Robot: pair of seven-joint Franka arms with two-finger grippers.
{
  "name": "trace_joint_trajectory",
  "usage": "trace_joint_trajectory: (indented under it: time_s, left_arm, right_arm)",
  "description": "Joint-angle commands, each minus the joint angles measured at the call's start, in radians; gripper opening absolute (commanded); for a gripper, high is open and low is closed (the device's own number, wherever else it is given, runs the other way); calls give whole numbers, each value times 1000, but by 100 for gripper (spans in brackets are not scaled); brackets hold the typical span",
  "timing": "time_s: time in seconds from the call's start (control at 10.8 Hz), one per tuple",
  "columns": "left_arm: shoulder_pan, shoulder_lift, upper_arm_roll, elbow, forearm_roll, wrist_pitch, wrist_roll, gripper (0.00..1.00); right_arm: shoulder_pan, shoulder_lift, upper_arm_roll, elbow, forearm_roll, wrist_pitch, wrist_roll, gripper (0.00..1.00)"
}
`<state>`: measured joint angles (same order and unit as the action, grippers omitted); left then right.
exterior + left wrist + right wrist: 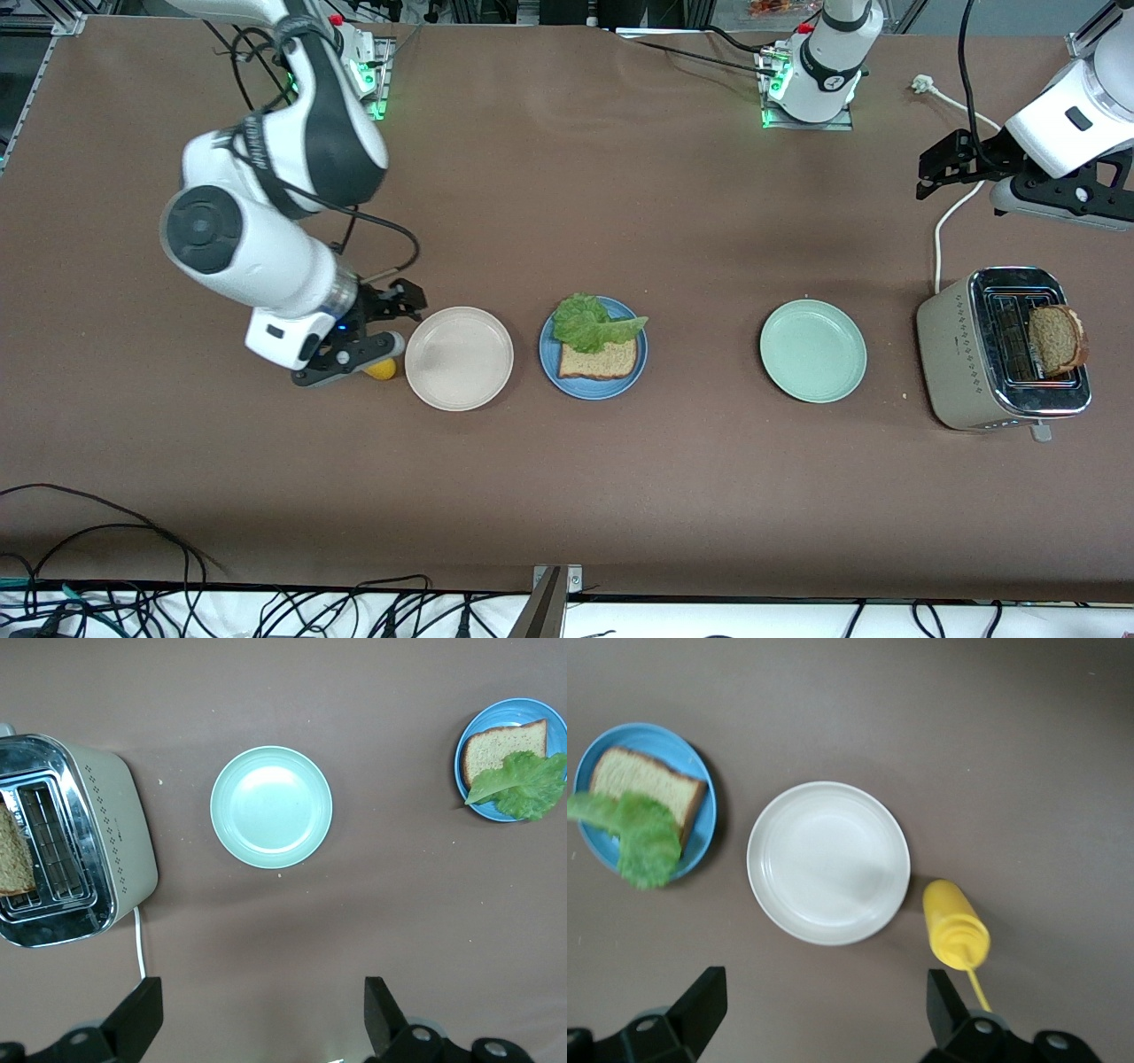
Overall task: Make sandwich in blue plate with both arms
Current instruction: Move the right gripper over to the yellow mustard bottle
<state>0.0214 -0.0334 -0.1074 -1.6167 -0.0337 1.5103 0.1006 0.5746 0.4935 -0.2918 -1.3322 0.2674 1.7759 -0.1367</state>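
The blue plate (551,368) sits mid-table with one slice of brown bread (600,360) on it and a ruffled lettuce leaf (588,321) lying over the slice's farther edge. A second bread slice (1056,338) stands up out of the toaster (957,354) at the left arm's end. My left gripper (930,173) hangs open and empty above the table beside the toaster; its wrist view shows wide-apart fingers (137,1019) over bare table. My right gripper (409,301) is open and empty, well above the table beside the beige plate (459,358). The right wrist view shows the plate's bread (642,784) and lettuce (640,833).
A pale mint-green plate (812,350) lies between the blue plate and the toaster. A yellow squeeze bottle (383,369) lies on its side by the beige plate, under the right hand. The toaster's white cord (941,230) runs toward the left arm's base.
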Motion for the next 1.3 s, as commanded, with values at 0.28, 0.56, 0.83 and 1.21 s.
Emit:
trace_joint_trajectory:
  time_s: [0.28, 0.56, 0.83, 1.21]
  left_arm:
    - [3, 10, -1, 29, -14, -22, -4, 100]
    - [3, 10, -1, 29, -14, -22, -4, 100]
    - [2, 10, -1, 29, -14, -22, -4, 100]
    - [2, 10, -1, 29, -14, -22, -4, 100]
  right_arm:
    - [-229, -107, 77, -85, 6, -72, -536, 100]
    - [-347, -101, 94, -85, 39, -82, -809, 100]
    - [-473, -89, 167, -84, 56, -99, -998, 100]
    - [-576, 5, 207, -84, 211, -99, -1236, 100]
